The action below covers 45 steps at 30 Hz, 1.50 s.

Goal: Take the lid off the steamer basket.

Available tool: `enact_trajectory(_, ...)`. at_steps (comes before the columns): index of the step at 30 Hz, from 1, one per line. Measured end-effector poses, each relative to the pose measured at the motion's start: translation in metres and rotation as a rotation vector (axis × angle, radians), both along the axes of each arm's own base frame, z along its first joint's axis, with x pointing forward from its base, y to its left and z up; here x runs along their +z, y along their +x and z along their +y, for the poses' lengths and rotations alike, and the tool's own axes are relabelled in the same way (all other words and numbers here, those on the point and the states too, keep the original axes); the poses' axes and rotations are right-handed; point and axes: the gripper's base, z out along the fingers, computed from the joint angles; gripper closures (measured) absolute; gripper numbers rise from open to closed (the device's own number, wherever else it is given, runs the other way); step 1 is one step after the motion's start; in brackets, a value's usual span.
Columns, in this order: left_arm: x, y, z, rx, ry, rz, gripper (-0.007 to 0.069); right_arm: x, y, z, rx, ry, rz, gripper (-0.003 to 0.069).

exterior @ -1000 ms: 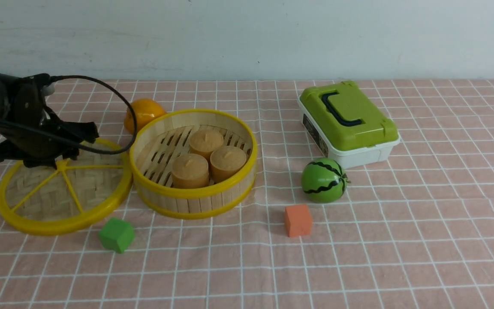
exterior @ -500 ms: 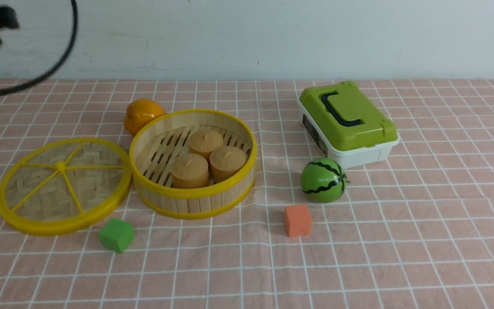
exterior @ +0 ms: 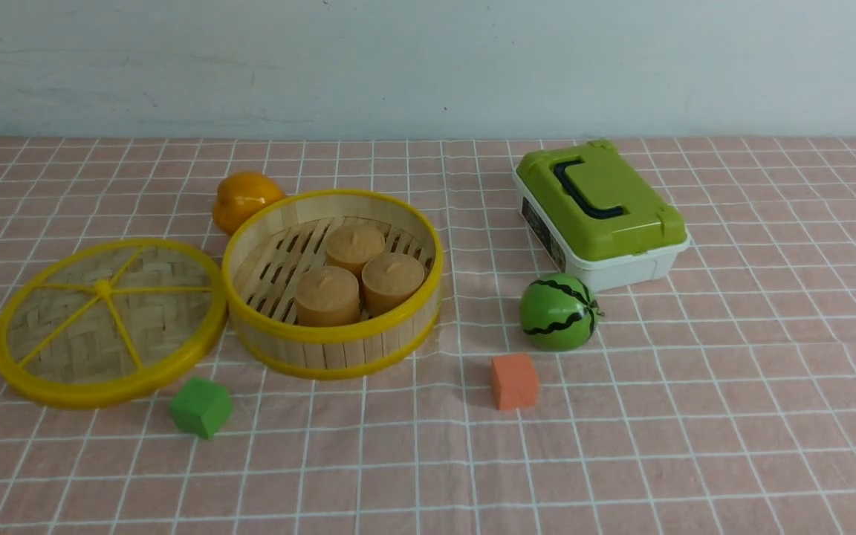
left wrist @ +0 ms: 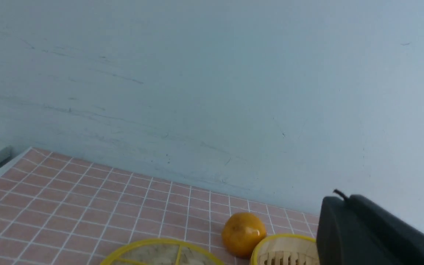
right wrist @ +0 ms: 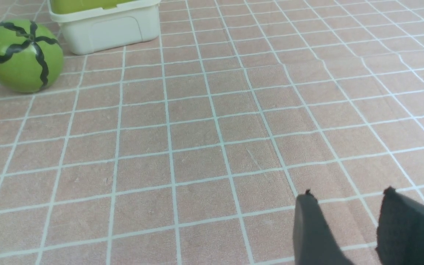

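The lid (exterior: 105,321), a woven disc with a yellow rim and spokes, lies flat on the cloth just left of the steamer basket (exterior: 331,353). The basket stands uncovered with three tan buns (exterior: 357,275) inside. Neither arm shows in the front view. In the left wrist view my left gripper (left wrist: 339,200) is raised and faces the wall, its black fingers pressed together on nothing; the lid's edge (left wrist: 160,252) and the basket's rim (left wrist: 282,239) show far below. My right gripper (right wrist: 348,193) hovers open over bare cloth, away from both.
An orange fruit (exterior: 244,197) sits behind the basket. A green cube (exterior: 200,406) lies in front of the lid. An orange cube (exterior: 514,380), a toy watermelon (exterior: 558,312) and a white box with a green lid (exterior: 600,212) stand to the right.
My left arm has lifted off the lid, swung up and left, and gone out of the front view; its jaws have shut. The lid stays where it lay.
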Motion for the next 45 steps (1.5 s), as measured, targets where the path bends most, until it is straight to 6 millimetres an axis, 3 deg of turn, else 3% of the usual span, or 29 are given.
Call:
enact_trajectory(4, -0.046, -0.020, 0.000, -0.001, -0.010, -0.024, 0.0637, 0.000, 0.000, 0.000, 0.000, 0.000, 0.000, 0.0418)
enact_trajectory(8, -0.078, -0.016, -0.001, -0.022, -0.098, 0.026, 0.0637, 0.000, 0.000, 0.000, 0.000, 0.000, 0.000, 0.0418)
enact_trajectory(11, -0.090, -0.012, -0.001, -0.027, -0.133, 0.061, 0.0637, 0.000, 0.000, 0.000, 0.000, 0.000, 0.000, 0.0418)
enact_trajectory(18, -0.099, -0.012, 0.000, -0.012, -0.114, 0.127, 0.0637, 0.000, 0.000, 0.000, 0.000, 0.000, 0.000, 0.0418)
enact_trajectory(25, -0.156, -0.007, -0.007, -0.123, -0.080, 0.392, 0.0637, 0.000, 0.000, 0.000, 0.000, 0.000, 0.000, 0.0418)
enact_trajectory(32, -0.163, -0.008, -0.011, -0.196, 0.030, 0.447, 0.0637, 0.000, 0.000, 0.000, 0.000, 0.000, 0.000, 0.0418)
enact_trajectory(45, -0.163, -0.008, -0.009, -0.148, 0.089, 0.445, 0.0637, 0.000, 0.000, 0.000, 0.000, 0.000, 0.000, 0.0418)
